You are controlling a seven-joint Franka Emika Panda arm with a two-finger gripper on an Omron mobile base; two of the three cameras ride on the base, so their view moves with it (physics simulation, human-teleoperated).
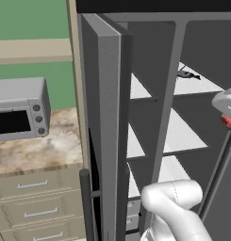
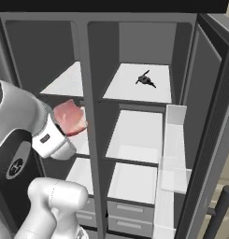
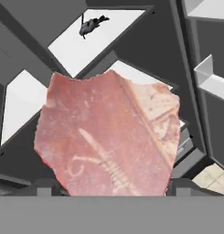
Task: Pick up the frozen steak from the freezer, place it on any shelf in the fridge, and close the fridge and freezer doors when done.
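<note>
The tall grey side-by-side unit is standing open, both doors swung out. In the left base view the freezer door (image 1: 110, 132) is showing edge-on w/ its dark bar handle (image 1: 86, 204), and beyond it a marbled counter (image 1: 39, 148) is carrying a grey toaster oven (image 1: 20, 109) over beige drawers (image 1: 34, 207); the right base view is showing instead the fridge door (image 2: 211, 126), w/ white bins (image 2: 174, 154) on its inner side. The fridge compartment is showing three flat white shelves; the top shelf (image 2: 134, 88) is bearing a small dark object (image 2: 145, 80), too small to identify, also sitting on that shelf in the hand view (image 3: 91, 25). The freezer (image 2: 64, 84) is lying left of the centre divider, white shelves inside. The frozen steak (image 3: 109, 135) is looming large in the hand view: flat, ragged-edged, red-pink w/ a paler patch to the right. The gripper (image 2: 69, 125) is pinching the steak, held in air in front of the freezer's shelves, just left of the divider. In the left base view just a red sliver (image 1: 228, 122) is peeking out at the frame's right edge.
</note>
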